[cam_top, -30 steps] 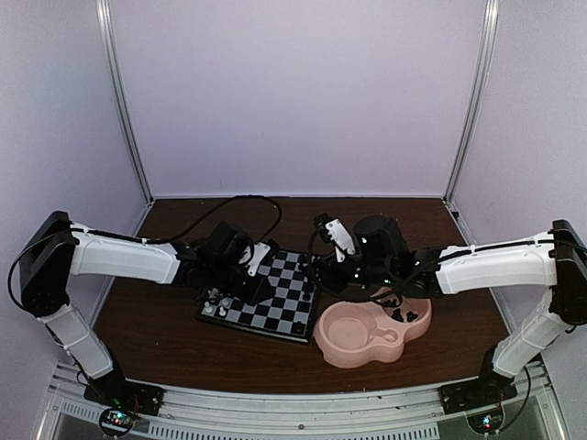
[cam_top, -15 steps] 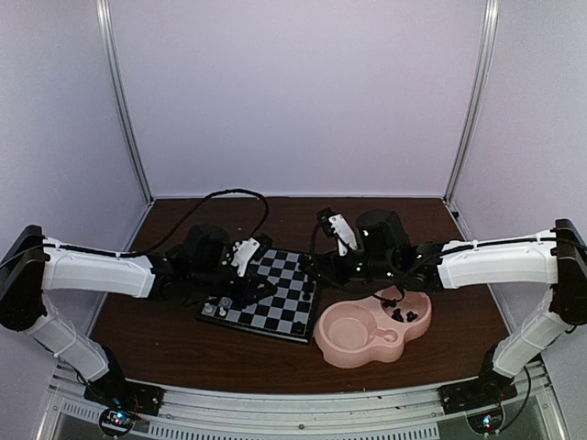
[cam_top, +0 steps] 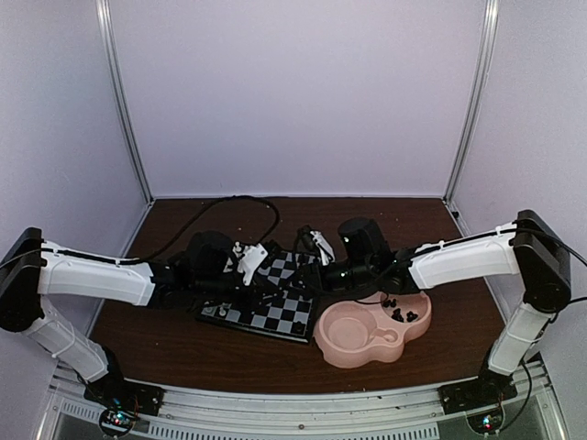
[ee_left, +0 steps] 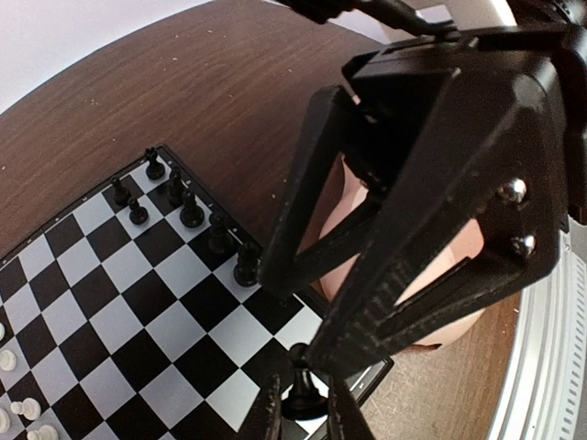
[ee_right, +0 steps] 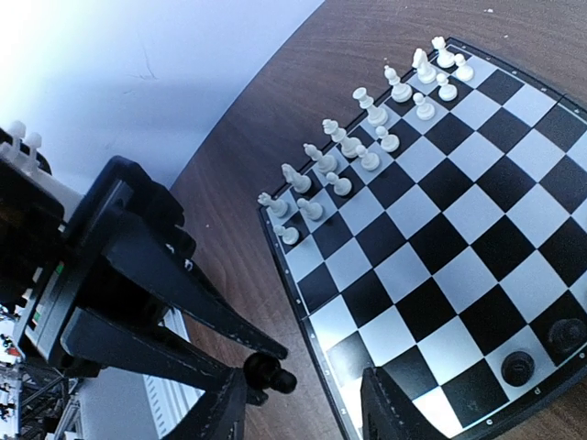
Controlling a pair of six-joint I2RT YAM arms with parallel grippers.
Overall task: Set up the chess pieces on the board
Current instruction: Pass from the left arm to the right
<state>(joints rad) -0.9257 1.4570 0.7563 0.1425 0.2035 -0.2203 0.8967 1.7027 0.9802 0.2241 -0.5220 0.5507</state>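
The board point(cam_top: 275, 316) lies in the middle of the table. White chess pieces point(ee_right: 367, 137) stand in two rows along its left side, and several black chess pieces point(ee_left: 191, 213) stand along its right edge. My left gripper point(ee_left: 303, 417) is shut on a black pawn point(ee_left: 303, 390), held on its side over the middle of the board, its head toward my right gripper. I cannot tell whether the pawn touches the board. My right gripper point(ee_right: 303, 408) faces the left gripper tip to tip. It is open, and the same pawn point(ee_right: 271, 376) sits just beside its left finger point(ee_right: 220, 412). In the top view both grippers point(cam_top: 284, 275) meet over the board.
A pink double-bowl dish point(cam_top: 358, 353) stands right of the board, with several loose black pieces point(cam_top: 399, 314) in its far bowl. Two black pieces point(ee_right: 518, 367) stand close to my right gripper's right finger. Black cables loop behind the board.
My right arm has moved slightly left until its gripper meets the left one. My left gripper has stayed shut on the pawn and shifted slightly right.
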